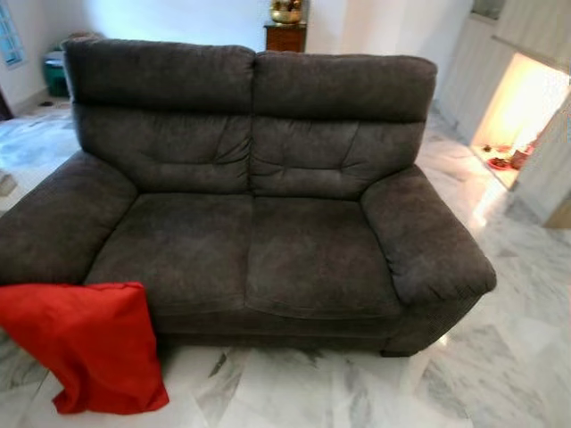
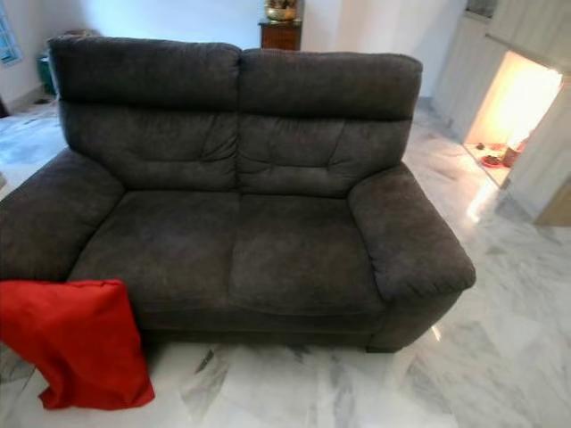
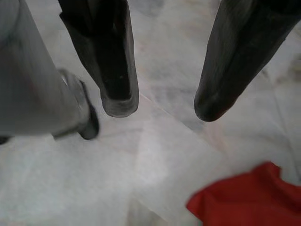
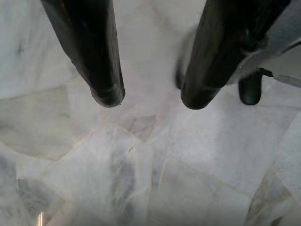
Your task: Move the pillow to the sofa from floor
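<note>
Nearest the camera, at the lower left of the head views, the red pillow (image 1: 85, 343) stood on the marble floor (image 1: 312, 392), leaning against the front of the sofa (image 1: 250, 241) below its left armrest (image 1: 53, 218), its top edge about level with the seat cushions. From the left wrist, the left gripper (image 3: 162, 106) hung above the pale floor with its two black fingers (image 3: 115, 66) spread apart and nothing between them; a corner of the red pillow showed on the floor beyond the fingertips, apart from them, and a silver part of the robot with a dark tip (image 3: 87, 127) stood beside the gripper. From the right wrist, the right gripper (image 4: 150, 101) likewise hung over grey-veined marble, its fingers (image 4: 91, 52) parted and empty, with another dark-tipped part of the robot (image 4: 249, 89) just beside one finger. Farther on, the dark grey two-seat sofa had bare seat cushions, two tufted back cushions and thick rounded armrests. White and grey marble ran all around it and caught a bright reflection near the right armrest (image 1: 428, 241). To the right, a lit recess (image 1: 522, 111) glowed warm yellow, with small red objects on its floor that were too small to identify. Behind the sofa stood a dark wooden cabinet (image 1: 285, 37) with a gold-coloured object (image 1: 285, 11) on top, against a pale wall, and a green object (image 1: 55, 76) sat at far left.
</note>
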{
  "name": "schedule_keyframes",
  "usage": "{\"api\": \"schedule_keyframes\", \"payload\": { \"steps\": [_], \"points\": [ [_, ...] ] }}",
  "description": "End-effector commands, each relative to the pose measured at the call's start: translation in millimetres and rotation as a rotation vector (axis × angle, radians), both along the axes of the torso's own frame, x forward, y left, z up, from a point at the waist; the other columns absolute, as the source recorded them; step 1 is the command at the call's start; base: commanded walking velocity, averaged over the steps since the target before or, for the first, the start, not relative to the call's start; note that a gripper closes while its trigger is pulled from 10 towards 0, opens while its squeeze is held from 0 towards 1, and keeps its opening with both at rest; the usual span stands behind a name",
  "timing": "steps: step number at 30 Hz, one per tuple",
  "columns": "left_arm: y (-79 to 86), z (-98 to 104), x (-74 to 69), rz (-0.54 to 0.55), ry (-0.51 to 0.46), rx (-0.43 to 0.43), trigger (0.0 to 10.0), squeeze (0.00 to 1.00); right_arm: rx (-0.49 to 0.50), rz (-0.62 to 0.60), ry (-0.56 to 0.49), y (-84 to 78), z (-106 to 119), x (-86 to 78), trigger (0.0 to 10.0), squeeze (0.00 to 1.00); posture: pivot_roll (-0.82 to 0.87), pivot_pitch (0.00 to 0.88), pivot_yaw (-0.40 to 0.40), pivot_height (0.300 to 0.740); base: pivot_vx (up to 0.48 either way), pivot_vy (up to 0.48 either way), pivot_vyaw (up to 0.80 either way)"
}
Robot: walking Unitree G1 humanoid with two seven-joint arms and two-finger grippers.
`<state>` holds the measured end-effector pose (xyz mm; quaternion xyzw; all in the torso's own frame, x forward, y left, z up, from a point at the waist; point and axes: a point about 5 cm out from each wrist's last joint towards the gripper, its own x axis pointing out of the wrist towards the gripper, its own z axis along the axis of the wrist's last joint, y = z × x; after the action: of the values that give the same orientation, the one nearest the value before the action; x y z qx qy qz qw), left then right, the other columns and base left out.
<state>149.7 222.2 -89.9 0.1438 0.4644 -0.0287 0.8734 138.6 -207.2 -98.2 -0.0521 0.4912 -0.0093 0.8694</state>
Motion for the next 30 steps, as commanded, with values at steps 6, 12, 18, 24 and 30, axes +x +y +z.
{"api": "schedule_keyframes", "payload": {
  "steps": [6, 12, 18, 24, 30],
  "points": [
    [-1.1, 2.7, 14.6, 0.138, 0.067, -0.118, 10.0, 0.0, 0.211, -0.498, -0.067, -22.4, 5.1, 5.0, 10.0, 0.0, -0.05, 0.0, 0.031, 0.74, 0.0, 0.48, 0.27],
    [-0.3, 2.9, 14.8, 0.137, 0.066, -0.116, 10.0, 0.0, 0.246, -0.531, -0.069, -19.8, 4.3, 4.7, 10.0, 0.0, -0.05, 0.0, 0.035, 0.74, 0.0, 0.48, 0.67],
    [0.4, 3.3, 15.2, 0.136, 0.065, -0.115, 10.0, 0.0, 0.247, -0.533, -0.067, -19.1, 4.1, 4.8, 10.0, 0.0, -0.05, 0.0, 0.036, 0.74, 0.0, 0.48, 0.0],
    [0.7, 3.3, 15.1, 0.135, 0.066, -0.114, 10.0, 0.0, 0.245, -0.534, -0.064, -18.9, 4.0, 4.7, 10.0, 0.0, -0.05, 0.0, 0.036, 0.74, 0.0, 0.48, 0.0],
    [0.5, 3.4, 15.5, 0.135, 0.065, -0.114, 10.0, 0.0, 0.246, -0.534, -0.065, -18.9, 4.1, 5.0, 10.0, 0.0, -0.05, 0.0, 0.037, 0.74, 0.0, 0.48, 0.0]
  ]
}}
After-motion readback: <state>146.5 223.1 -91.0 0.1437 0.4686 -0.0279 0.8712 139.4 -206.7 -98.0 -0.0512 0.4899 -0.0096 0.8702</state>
